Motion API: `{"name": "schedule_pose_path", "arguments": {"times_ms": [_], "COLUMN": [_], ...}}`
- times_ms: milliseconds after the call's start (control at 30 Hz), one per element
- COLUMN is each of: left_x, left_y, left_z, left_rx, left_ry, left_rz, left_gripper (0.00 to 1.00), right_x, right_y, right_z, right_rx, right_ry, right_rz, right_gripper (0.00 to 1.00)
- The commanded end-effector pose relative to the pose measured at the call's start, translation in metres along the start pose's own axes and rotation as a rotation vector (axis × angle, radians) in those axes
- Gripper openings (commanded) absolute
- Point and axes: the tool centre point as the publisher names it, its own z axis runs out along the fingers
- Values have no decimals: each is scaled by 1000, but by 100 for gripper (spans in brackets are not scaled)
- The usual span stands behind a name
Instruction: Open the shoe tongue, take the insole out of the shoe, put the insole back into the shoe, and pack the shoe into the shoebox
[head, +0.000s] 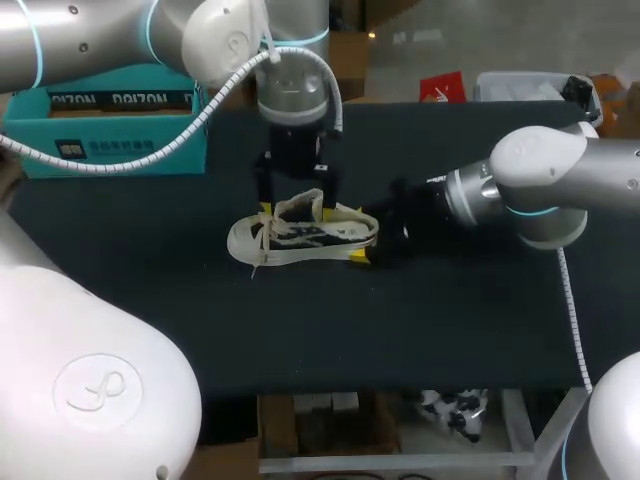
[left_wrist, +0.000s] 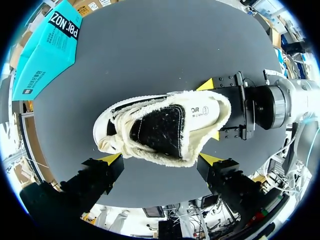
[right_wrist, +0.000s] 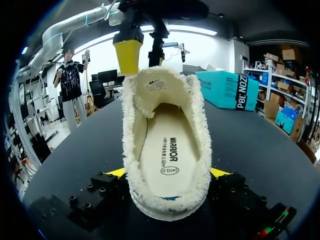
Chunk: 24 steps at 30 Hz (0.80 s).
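A cream fleece-lined shoe (head: 300, 236) lies on the black table (head: 150, 300), toe to the left. Its tongue (right_wrist: 156, 89) stands up, and the insole (right_wrist: 170, 150) lies flat inside. My left gripper (head: 297, 207) hangs open straight above the shoe's middle, one finger toward the toe and one toward the heel. My right gripper (right_wrist: 169, 173) is at the heel, its yellow tips close against both sides of the heel, jaws still wide. In the left wrist view, the right gripper (left_wrist: 211, 110) shows behind the heel.
A teal shoebox (head: 100, 130) stands open at the table's back left, also seen as the shoebox (left_wrist: 45, 50) and the shoebox (right_wrist: 225, 87) in the wrist views. Bare black table surrounds the shoe on its front side.
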Motion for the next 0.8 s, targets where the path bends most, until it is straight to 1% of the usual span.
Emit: {"name": "schedule_pose_path", "arguments": {"times_ms": [33, 67, 133, 200, 233, 267, 333, 533, 600, 733, 767, 800], "left_x": [14, 15, 16, 16, 16, 15, 13, 12, 13, 13, 13, 13], "left_y": [-3, -3, -1, 0, 0, -1, -5, -13, -15, -21, -22, -23], "left_z": [-1, -1, -1, -2, -2, -2, -1, 4, 7, 10, 10, 10], "left_rx": [-19, -20, -19, -16, -17, -16, -21, -30, -31, -32, -33, -36], "left_ry": [-47, -57, -89, -107, -115, -120, -128, -168, -170, -178, -178, -179], "left_rz": [-7, -10, -22, -37, -44, -54, -66, -103, -107, -121, -122, -127], "left_gripper": [100, 92, 71, 59, 51, 49, 48, 49, 50, 49, 49, 46], "right_x": [1, 1, 1, 1, 1, 1, 1, 1, 1, 1, 1, 1], "right_y": [-1, -1, -1, -1, -1, -1, -1, -1, -1, -1, -1, -1], "right_z": [2, 2, 2, 2, 2, 2, 2, 2, 2, 2, 2, 2], "right_rx": [-4, -4, -4, -4, -4, -4, -4, -4, -4, -4, -4, -4], "right_ry": [0, 0, 0, 0, 0, 0, 0, 0, 0, 0, 0, 0], "right_rz": [-2, -2, -2, -2, -2, -2, -2, -2, -2, -2, -2, -2], "right_gripper": [0, 0, 0, 0, 0, 0, 0, 0, 0, 0, 0, 0]}}
